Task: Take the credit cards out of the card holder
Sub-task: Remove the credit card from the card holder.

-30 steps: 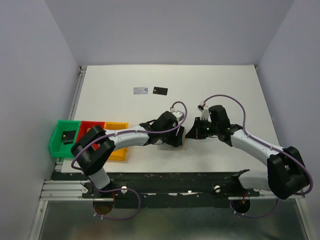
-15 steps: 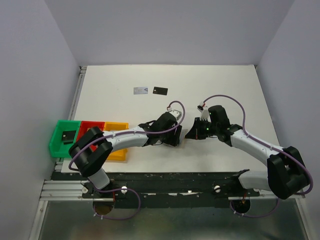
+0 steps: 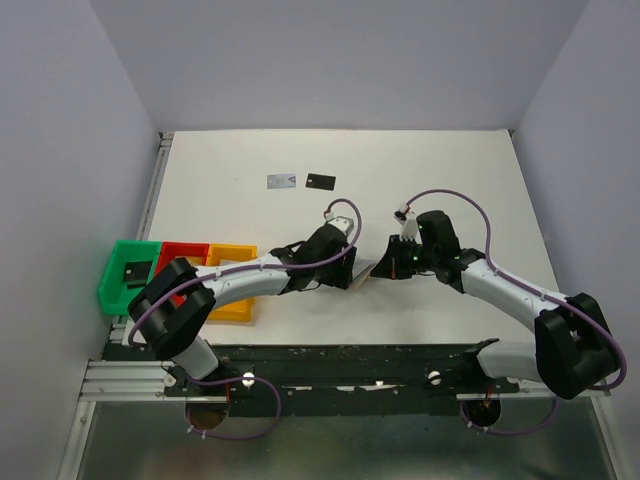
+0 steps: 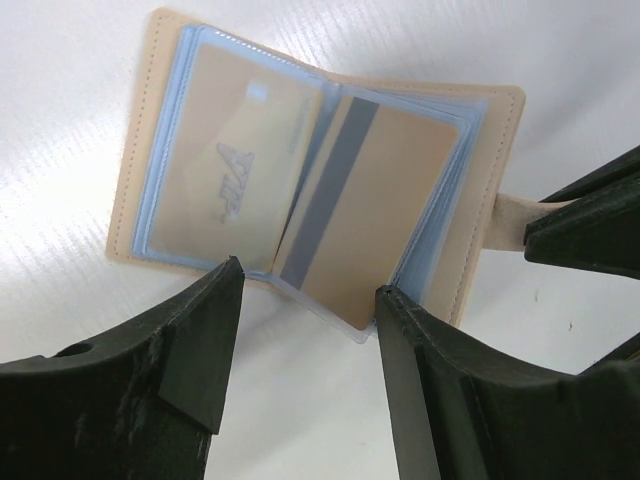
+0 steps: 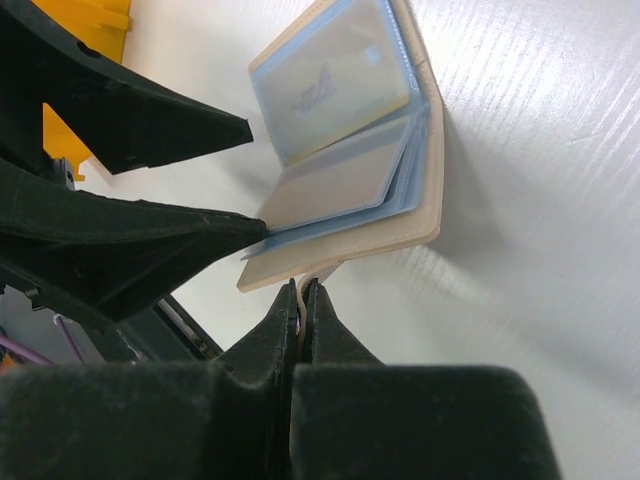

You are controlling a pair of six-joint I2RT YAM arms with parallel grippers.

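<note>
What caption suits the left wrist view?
Open left gripper at the open card holder, two gold cards showing; right gripper pinches its tab.

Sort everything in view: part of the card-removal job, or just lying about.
Job: tan-bordered folding card holder with light-blue sleeves; two orange-gold plastic cards inside it; thin silvery card and thin black card on the white table; left gripper, open; right gripper, shut on the holder's tab.
Lying about: green plastic bin; red plastic bin; yellow plastic bin.

White arms (image 3: 252,277), black joints (image 3: 186,300), purple cables (image 3: 455,194)
</note>
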